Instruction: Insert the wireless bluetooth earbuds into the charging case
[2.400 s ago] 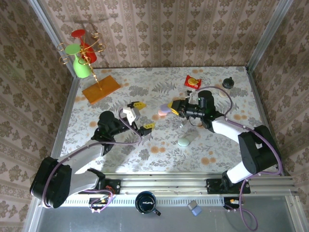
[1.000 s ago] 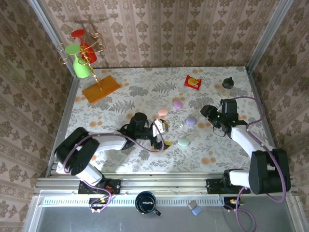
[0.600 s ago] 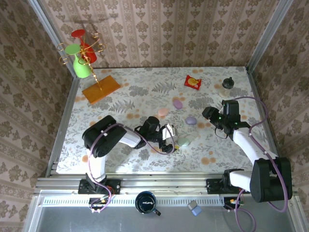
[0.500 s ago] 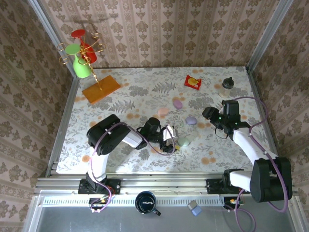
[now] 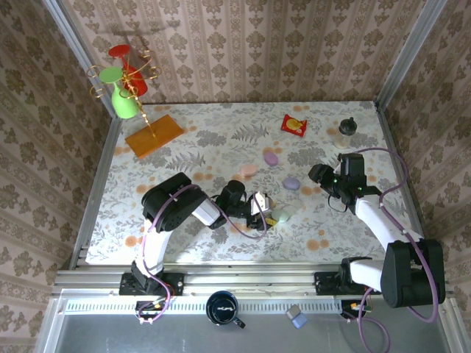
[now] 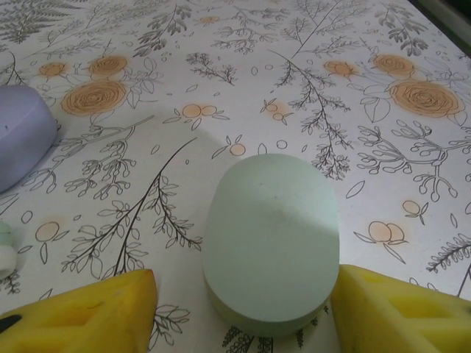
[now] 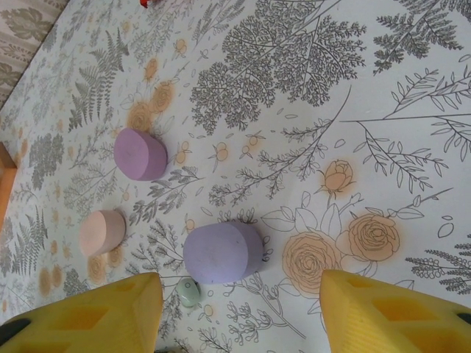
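Since an earbud can only go in once its case is steadied and opened, the left gripper sits low over the table with its yellow fingers on either side of the mint-green case. The jaws stand apart. One finger looks to be touching the case wall, while a strip of table shows between the other finger and the case, so nothing is clamped yet. The case lies shut, lid up, squarely between the fingertips, which suits a squeeze across its narrow width.

A tiny pale earbud rests on the table just outside one finger, not yet picked up.

The right gripper hovers with its jaws wide apart and empty, probably held back so that it does not crowd the other arm. Just ahead of it lies a lilac case with a small bud close against its near side. A pink case and a purple case lie farther ahead.
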You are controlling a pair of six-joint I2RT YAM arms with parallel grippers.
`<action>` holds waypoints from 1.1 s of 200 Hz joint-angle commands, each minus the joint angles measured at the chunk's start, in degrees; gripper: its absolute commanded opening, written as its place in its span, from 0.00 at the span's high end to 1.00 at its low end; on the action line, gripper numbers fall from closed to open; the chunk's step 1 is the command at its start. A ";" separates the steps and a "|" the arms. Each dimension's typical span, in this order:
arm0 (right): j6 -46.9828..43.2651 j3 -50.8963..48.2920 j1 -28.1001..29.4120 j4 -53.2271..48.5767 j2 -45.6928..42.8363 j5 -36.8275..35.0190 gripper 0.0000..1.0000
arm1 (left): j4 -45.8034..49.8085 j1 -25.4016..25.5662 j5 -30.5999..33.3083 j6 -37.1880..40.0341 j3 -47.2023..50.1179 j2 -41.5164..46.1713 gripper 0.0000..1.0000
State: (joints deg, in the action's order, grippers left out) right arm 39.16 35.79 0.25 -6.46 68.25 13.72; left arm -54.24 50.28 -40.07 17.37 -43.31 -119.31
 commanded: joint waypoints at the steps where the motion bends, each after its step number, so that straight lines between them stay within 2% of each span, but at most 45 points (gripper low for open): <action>1: -0.57 -0.89 -0.34 0.31 0.22 0.43 0.40 | -2.30 0.54 -2.60 -0.57 -1.42 -1.01 0.37; 20: -0.55 -1.05 -0.34 0.40 0.35 0.44 0.40 | -2.95 0.66 -2.90 -1.09 -1.69 -1.44 0.40; 51: -0.57 -1.08 -0.34 0.36 0.31 0.85 0.40 | -4.87 0.72 -3.50 -2.41 -1.60 -1.98 0.53; 92: -0.92 -0.54 -0.43 -0.48 -0.26 1.38 0.41 | -5.01 0.61 -3.08 -2.41 -0.70 -1.07 0.60; 114: -0.88 -0.41 -0.43 -0.40 -0.81 2.88 0.41 | -6.44 0.36 -2.24 -2.95 0.96 1.15 0.60; 140: -1.29 -0.68 -0.43 1.67 -1.02 9.93 0.41 | -7.23 -0.90 -3.26 -4.36 2.92 4.30 0.61; 185: 1.96 -0.67 0.55 9.06 1.61 28.27 0.41 | -14.22 -5.68 -4.18 -10.88 7.57 11.11 0.60; 204: 5.12 -0.80 2.61 12.75 1.94 31.51 0.40 | -18.74 -8.39 -5.31 -14.90 9.15 13.14 0.61; 220: 7.46 -0.53 4.86 14.84 2.43 32.61 0.38 | -18.62 -9.83 -5.06 -15.63 9.84 15.59 0.61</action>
State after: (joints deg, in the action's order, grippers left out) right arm 42.19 35.20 2.39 2.37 69.80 38.72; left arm -67.40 42.44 -43.13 6.61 -34.96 -107.31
